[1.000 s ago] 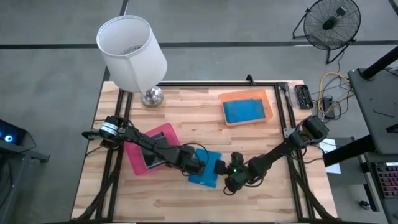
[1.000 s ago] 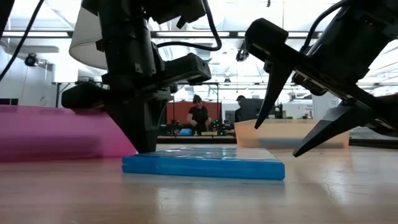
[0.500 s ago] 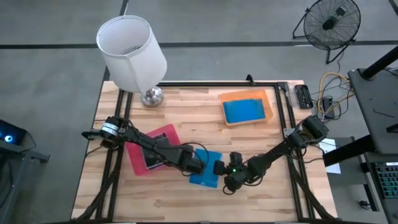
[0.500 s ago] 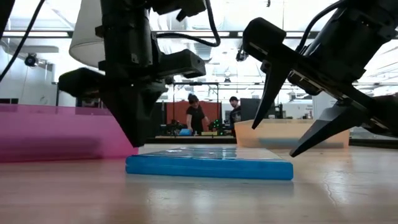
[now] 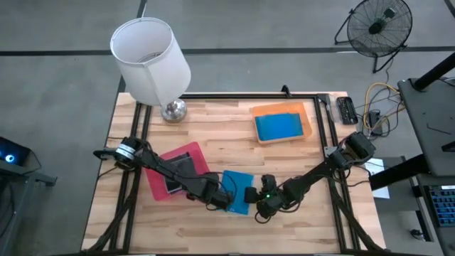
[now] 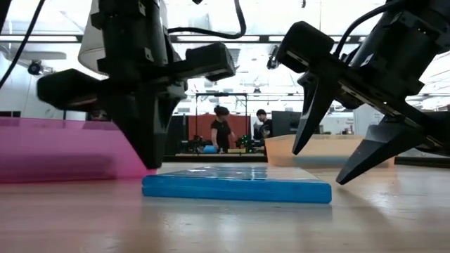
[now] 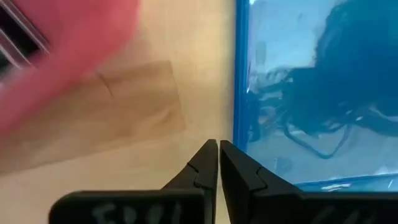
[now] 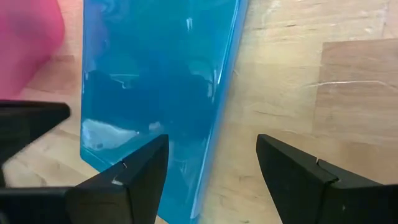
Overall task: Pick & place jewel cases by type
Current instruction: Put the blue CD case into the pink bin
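Observation:
A translucent blue jewel case (image 5: pixel 237 182) lies flat on the wooden table, near the front and about mid-width. My left gripper (image 5: pixel 225 200) is shut, and its tips (image 7: pixel 218 149) stand over bare wood right at the case's left edge (image 7: pixel 237 118). My right gripper (image 5: pixel 253 194) is open at the case's right side. One finger (image 8: pixel 134 171) stands over the case and the other (image 8: pixel 292 171) over the wood, both above the table (image 6: pixel 318 166). The pink tray (image 5: pixel 186 151) holds a dark case (image 5: pixel 174 179), and the orange tray (image 5: pixel 281 108) holds a blue case (image 5: pixel 279 126). My left gripper's shut fingertips stand right beside the blue case's left edge, pointing steeply down. Whether they touch it, I cannot tell. My right gripper touches nothing.
A white lamp (image 5: pixel 151 50) with a round metal foot (image 5: pixel 173 110) stands at the table's far left. A black frame (image 5: pixel 234 95) runs along the far edge and down both sides. Bare wood lies along the near edge and between the two trays.
My left gripper, still shut, has risen slightly and rolled about its own axis. Early in the second the blue case slid slightly toward the right, then lay still. My right gripper has rolled a little in place.

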`<state>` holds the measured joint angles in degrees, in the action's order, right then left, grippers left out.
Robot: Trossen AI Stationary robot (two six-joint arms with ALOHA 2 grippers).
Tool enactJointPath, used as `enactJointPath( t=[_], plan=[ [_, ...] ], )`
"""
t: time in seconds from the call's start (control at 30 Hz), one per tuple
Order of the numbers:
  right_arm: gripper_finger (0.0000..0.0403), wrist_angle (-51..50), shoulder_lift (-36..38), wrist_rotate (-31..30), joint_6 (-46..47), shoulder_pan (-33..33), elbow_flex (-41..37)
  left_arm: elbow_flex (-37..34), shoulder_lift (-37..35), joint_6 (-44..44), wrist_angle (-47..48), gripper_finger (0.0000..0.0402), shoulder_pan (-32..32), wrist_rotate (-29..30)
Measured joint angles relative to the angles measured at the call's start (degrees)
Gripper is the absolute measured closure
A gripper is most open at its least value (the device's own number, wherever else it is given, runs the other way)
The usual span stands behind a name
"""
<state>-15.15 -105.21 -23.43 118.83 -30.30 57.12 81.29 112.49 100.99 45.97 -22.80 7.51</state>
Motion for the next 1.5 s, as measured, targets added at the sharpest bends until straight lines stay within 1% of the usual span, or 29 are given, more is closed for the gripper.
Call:
enactJointPath(
  t=[0.17, 0.37, 0.47, 0.57, 0.67, 0.8, 0.97, 1.13, 1.3, 1.5],
  plan=[
    [0.0165, 0.16, 0.0, -0.04, 0.07, -0.22, 0.0, 2.67, 3.38, 0.92, -2.49, 0.0402, -1.48, -0.07],
    [0.0165, -0.54, 0.23, -1.08, 3.27, -1.67, 0.04, 8.92, 8.94, -2.29, 0.69, 0.0401, -1.68, -0.52],
    [0.0165, -3.95, 0.84, -1.6, 5.88, -3.13, 0.02, 12.56, 11.31, -4.81, 2.57, 0.0401, -1.1, -1.23],
    [0.0165, -9.41, 0.92, -2.4, 9.53, -4.67, 0.02, 16.0, 13.42, -6.99, 3.72, 0.0401, -0.48, -1.44],
    [0.0165, -12.35, 1.03, -2.61, 10.38, -5.16, -0.08, 18.59, 14.94, -8.54, 4.79, 0.0401, 0.19, -1.56],
    [0.0165, -10.72, 1.08, -2.46, 4.93, -5.04, -0.19, 20.39, 15.96, -9.86, 4.33, 0.0401, 0.88, -1.63],
    [0.0165, -9.59, 1.08, -1.85, -0.73, -4.21, -0.24, 20.01, 15.78, -8.02, 3.97, 0.0401, 1.34, -1.51],
    [0.0165, -9.46, 1.08, -0.72, -4.5, -3.56, -0.24, 19.96, 15.78, -7.89, 4.01, 0.0401, 1.48, -1.9],
    [0.0165, -8.56, 1.06, -0.37, -11.28, -2.7, -0.26, 19.9, 15.78, -8.27, 4.11, 0.0401, 1.48, -1.86],
    [0.0165, -8.58, 2.02, 0.06, -14.01, -1.83, -0.37, 19.91, 15.8, -9.01, 6.88, 0.0401, 1.39, -1.71]
  ],
)
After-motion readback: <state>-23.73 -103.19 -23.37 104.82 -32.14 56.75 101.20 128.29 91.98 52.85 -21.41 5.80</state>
